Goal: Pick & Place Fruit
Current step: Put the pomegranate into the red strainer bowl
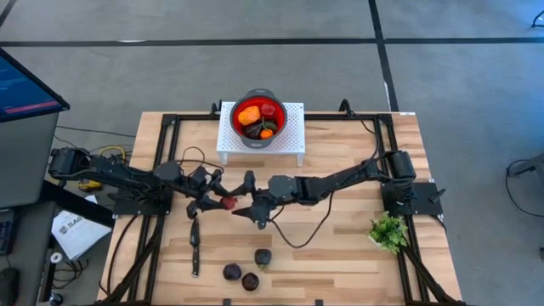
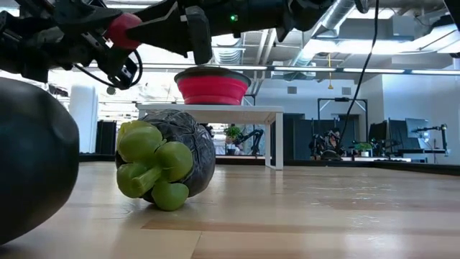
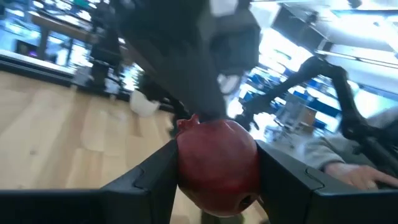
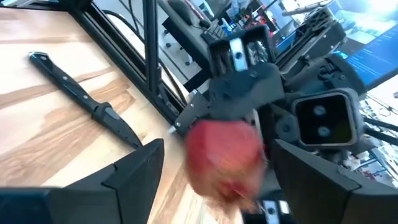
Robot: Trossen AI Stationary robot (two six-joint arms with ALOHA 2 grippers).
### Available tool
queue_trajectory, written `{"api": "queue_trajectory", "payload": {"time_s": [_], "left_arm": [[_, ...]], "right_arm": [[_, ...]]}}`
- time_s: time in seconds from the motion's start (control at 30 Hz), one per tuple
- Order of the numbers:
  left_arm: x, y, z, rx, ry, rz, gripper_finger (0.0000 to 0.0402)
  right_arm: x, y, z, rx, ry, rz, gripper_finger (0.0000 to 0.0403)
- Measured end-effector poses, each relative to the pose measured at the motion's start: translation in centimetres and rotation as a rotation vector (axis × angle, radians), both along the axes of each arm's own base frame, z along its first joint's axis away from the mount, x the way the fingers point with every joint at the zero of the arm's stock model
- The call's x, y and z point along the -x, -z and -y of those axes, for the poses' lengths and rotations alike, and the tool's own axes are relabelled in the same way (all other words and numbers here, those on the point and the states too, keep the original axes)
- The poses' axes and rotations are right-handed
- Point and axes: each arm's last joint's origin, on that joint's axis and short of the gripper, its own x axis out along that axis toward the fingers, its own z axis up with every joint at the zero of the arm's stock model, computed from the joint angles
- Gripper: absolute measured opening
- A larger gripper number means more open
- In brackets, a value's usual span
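Note:
A round red fruit (image 1: pixel 229 202) hangs in the air over the table's middle, held by my left gripper (image 1: pixel 221 201), which reaches in from the left. It fills the space between that gripper's fingers in the left wrist view (image 3: pixel 217 165). My right gripper (image 1: pixel 243 204) faces it from the right and is open. Its fingers stand wide on either side of the red fruit (image 4: pixel 224 158) without touching. Three dark purple fruits (image 1: pixel 263 257) lie on the table near its near edge. The red bowl (image 1: pixel 274 136) holds orange and red pieces. My left gripper pinches the red fruit by its two opposite sides (image 3: pixel 186 168) between the two fingers (image 3: pixel 152 177). The fingers come level from the table's left. The fruit is lifted clear of the table (image 2: pixel 123 29).
The bowl stands on a white perforated stand (image 1: pixel 293 127) at the far edge. A slim black knife (image 1: pixel 195 246) lies left of the purple fruits. A green leafy sprig (image 1: pixel 388 231) sits near the right edge. One purple fruit with a green calyx (image 2: pixel 165 162) lies close to the low camera.

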Motion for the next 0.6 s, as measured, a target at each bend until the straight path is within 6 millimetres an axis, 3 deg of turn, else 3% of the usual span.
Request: {"api": "queue_trajectory", "payload": {"time_s": [0.27,0.6], "left_arm": [[-0.1,-0.1,-0.3,0.006,-0.091,0.012,0.0182],[-0.1,-0.1,-0.3,0.007,-0.104,0.014,0.0182]], "right_arm": [[-0.1,0.0,0.4,-0.012,0.013,0.006,0.027],[-0.2,-0.1,1.3,-0.056,0.04,0.002,0.0186]]}}
